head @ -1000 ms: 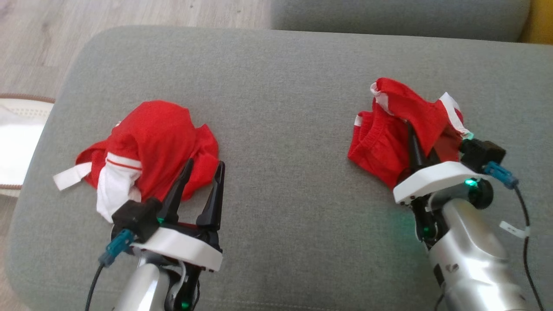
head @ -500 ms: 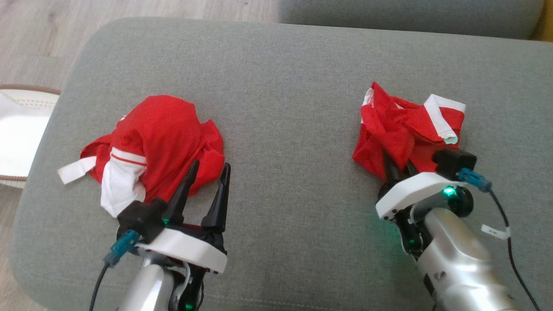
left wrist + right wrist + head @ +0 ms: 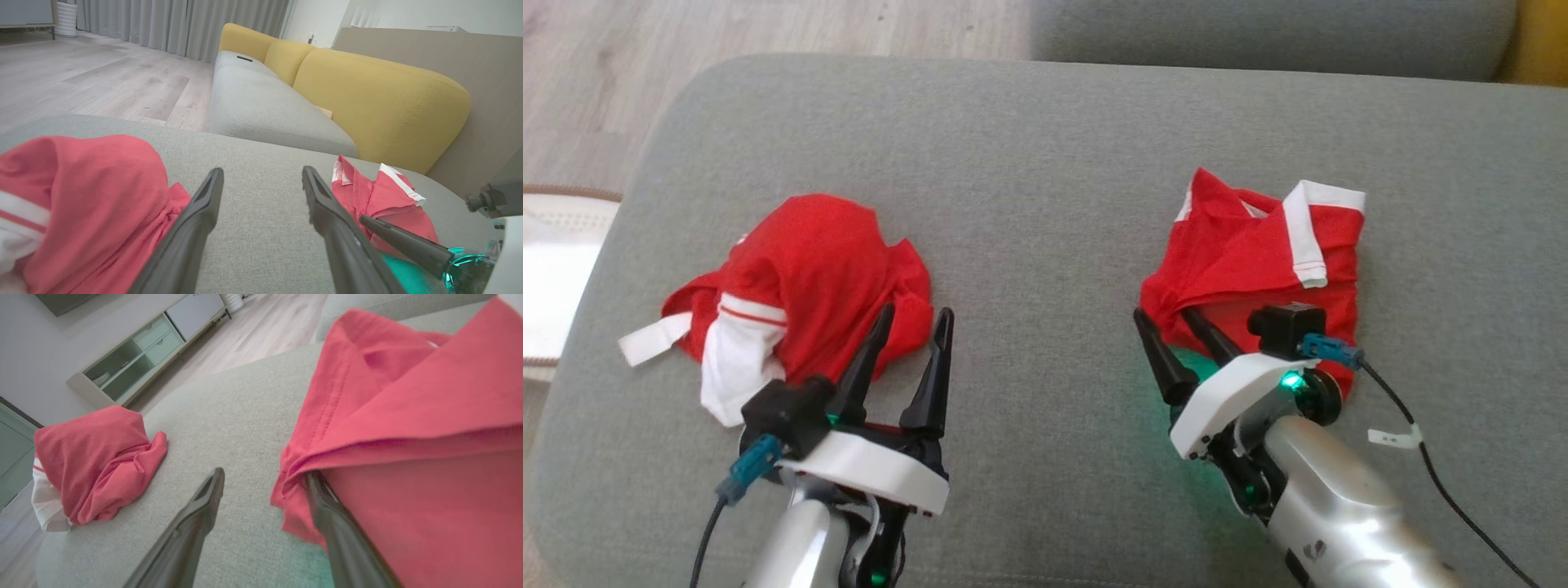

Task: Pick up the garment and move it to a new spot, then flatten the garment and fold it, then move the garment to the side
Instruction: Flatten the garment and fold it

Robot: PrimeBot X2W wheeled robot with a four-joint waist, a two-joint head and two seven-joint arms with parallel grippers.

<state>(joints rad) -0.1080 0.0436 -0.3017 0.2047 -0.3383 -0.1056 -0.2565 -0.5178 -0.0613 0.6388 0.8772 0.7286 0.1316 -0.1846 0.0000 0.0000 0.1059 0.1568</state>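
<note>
Counted two grey seat cushions: near cushion (image 3: 1045,163), far cushion (image 3: 1258,33). Two red garments lay on near cushion: left garment (image 3: 809,269), right garment (image 3: 1241,261). Two grippers were present: left gripper (image 3: 916,310), right gripper (image 3: 1165,317). Dark fingers (image 3: 931,367) numbered four, two per gripper. Two blue plugs: left plug (image 3: 747,465), right plug (image 3: 1327,349). Three yellow back cushions (image 3: 380,102). One cabinet (image 3: 135,363).

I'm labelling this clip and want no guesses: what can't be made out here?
- Head view: near edge of the right garment, behind the right gripper.
- Right wrist view: end of one finger, under a red fold.
- Left wrist view: part of the left garment, cut by the left edge.
- Head view: white object on the floor, cut by the left edge; unidentifiable.
</note>
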